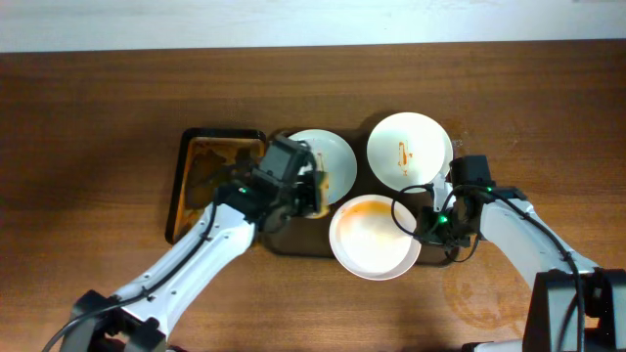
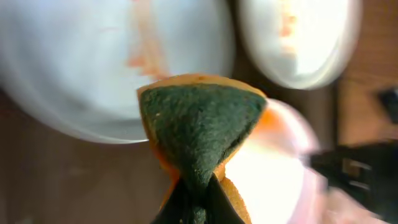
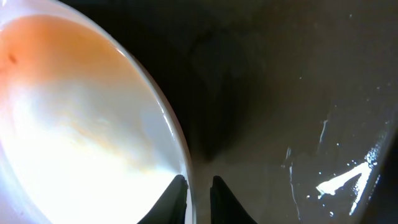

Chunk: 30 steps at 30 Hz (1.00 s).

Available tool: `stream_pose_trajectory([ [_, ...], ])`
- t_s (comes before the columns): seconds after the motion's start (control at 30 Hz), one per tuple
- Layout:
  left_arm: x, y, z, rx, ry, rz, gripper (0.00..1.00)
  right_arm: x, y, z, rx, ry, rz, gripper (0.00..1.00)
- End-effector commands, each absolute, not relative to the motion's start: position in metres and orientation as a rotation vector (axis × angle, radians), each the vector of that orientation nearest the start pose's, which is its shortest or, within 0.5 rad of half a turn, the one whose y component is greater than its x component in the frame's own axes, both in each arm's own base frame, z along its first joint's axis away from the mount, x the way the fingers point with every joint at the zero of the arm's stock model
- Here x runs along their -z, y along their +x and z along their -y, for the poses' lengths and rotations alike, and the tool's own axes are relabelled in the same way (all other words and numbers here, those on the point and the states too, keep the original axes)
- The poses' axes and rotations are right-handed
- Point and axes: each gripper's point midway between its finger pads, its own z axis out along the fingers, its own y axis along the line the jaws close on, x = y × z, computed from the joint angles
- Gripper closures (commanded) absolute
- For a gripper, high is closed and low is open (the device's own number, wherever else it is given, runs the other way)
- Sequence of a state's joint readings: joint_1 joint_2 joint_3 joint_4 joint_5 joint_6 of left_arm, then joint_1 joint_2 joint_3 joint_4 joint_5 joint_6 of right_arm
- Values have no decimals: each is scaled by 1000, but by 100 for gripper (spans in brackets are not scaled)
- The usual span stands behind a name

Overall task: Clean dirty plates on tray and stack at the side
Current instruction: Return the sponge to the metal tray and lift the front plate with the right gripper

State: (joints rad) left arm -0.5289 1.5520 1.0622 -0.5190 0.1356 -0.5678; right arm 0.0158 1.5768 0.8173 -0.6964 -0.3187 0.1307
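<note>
Three plates lie on the dark-brown tray (image 1: 298, 238). The back-left plate (image 1: 333, 154) has faint streaks, the back-right plate (image 1: 409, 149) has a thin orange-red streak, and the front plate (image 1: 370, 238) carries an orange smear. My left gripper (image 1: 311, 193) is shut on a green-yellow sponge (image 2: 199, 127) and holds it over the near edge of the back-left plate (image 2: 81, 68). My right gripper (image 1: 423, 227) is part open at the right rim of the front plate (image 3: 81, 124), one finger on each side of the rim (image 3: 196, 186). The tray bottom (image 3: 280, 93) looks wet.
A smaller black-rimmed tray with an orange-stained bottom (image 1: 207, 171) stands just left of the big tray. Bare wood-grain tabletop (image 1: 88, 147) lies to the left, right and back. A faint wet ring marks the table at front right (image 1: 484, 293).
</note>
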Motion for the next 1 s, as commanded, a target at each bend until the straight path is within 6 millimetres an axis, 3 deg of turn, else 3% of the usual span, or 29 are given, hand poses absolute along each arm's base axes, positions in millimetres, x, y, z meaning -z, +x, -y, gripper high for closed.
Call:
stream_pose_trajectory([
  [0.0, -105, 341, 167, 357, -118, -2664, 100, -13, 262, -58, -483, 137, -3022, 84],
  [0.07, -103, 345, 150, 332, -182, -2673, 100, -11, 259, -58, -483, 140, -3031, 85],
  [0.13, -101, 346, 140, 318, -218, -2679, 100, -11, 258, -58, -484, 142, -3036, 94],
  [0.27, -100, 345, 137, 311, -228, -2686, 100, -14, 259, -57, -484, 152, -3037, 96],
  [0.4, -100, 345, 137, 311, -228, -2686, 100, -43, 264, -47, -389, 158, -3064, 96],
  [0.5, -100, 346, 137, 311, -228, -2686, 100, -75, 255, -38, -302, 178, -3149, 96],
  [0.6, -100, 346, 137, 311, -228, -2686, 100, -94, 248, -34, -268, 186, -3195, 96],
  [0.73, -100, 345, 137, 311, -228, -2686, 100, -94, 252, -34, -267, 184, -3179, 96],
  [0.97, -99, 344, 136, 307, -229, -2693, 100, -94, 229, -25, -176, 196, -3276, 96],
])
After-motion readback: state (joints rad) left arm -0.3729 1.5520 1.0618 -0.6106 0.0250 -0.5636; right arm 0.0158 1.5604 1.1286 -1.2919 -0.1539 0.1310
